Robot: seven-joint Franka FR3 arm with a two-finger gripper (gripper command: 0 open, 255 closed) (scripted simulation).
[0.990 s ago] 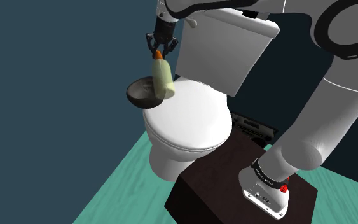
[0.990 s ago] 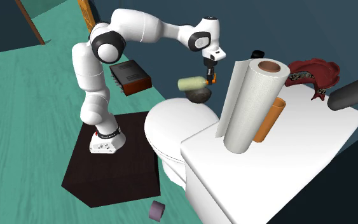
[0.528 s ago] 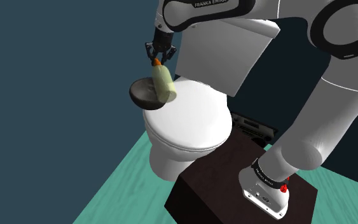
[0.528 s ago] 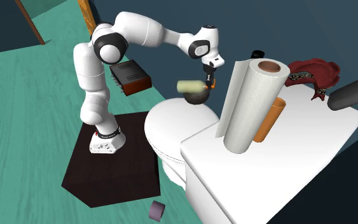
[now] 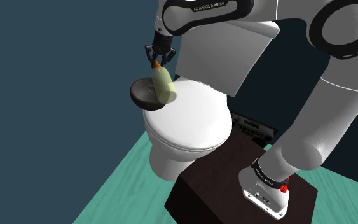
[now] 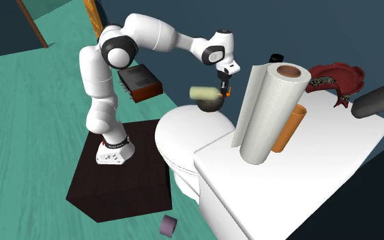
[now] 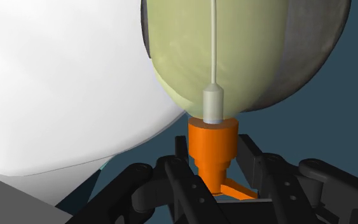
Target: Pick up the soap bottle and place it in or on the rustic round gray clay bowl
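Observation:
A pale green soap bottle point(image 5: 165, 86) with an orange pump top point(image 7: 212, 143) hangs tilted from my gripper point(image 5: 157, 58), which is shut on the pump neck. In the wrist view the black fingers point(image 7: 184, 184) clasp the orange neck, and the bottle's body point(image 7: 234, 51) stretches away from them. The dark grey round bowl point(image 5: 144, 94) sits at the edge of the white toilet lid point(image 5: 187, 118). The bottle's lower end overlaps the bowl's rim; I cannot tell whether they touch. In the second exterior view the bottle point(image 6: 204, 92) lies almost level just above the bowl point(image 6: 211, 104), the gripper point(image 6: 223, 88) at its cap end.
The toilet tank point(image 5: 228, 51) rises close behind the gripper. On its top stand a paper towel roll point(image 6: 269, 112), an orange cylinder point(image 6: 289, 128) and a red dish point(image 6: 333, 76). A brown box point(image 6: 141, 82) and a small purple cup point(image 6: 168, 225) lie on the teal floor.
The gripper lowered the bottle a little toward the bowl, and the bottle's body tipped further over the bowl. Over the last half second almost nothing moved.

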